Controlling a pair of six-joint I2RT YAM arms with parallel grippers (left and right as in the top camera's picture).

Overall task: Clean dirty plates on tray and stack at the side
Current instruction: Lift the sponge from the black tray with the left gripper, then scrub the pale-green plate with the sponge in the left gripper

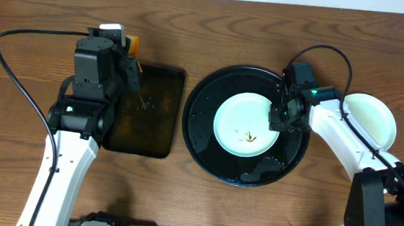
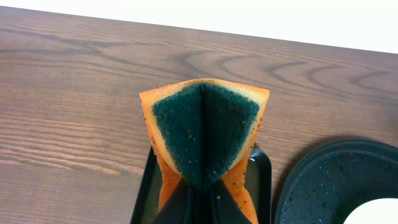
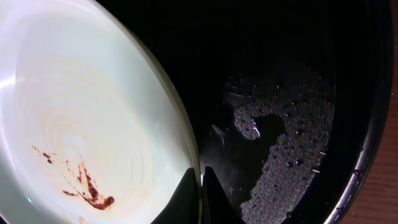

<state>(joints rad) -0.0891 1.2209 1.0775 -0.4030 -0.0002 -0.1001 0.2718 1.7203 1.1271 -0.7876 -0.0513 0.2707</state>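
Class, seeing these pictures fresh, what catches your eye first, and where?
A pale mint-blue round plate with a brown smear lies in the large round glossy black tray right of centre, the right gripper pinching its rim. On the left, the left gripper holds a folded orange sponge with a dark green scouring face at the far edge of the small rectangular black tray.

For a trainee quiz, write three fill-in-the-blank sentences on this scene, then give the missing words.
1. The left fingers pinch a folded orange-and-green ____.
2. The right fingers pinch the rim of the smeared ____.
3. That plate lies in the round ____ tray.
Missing: sponge; plate; black.
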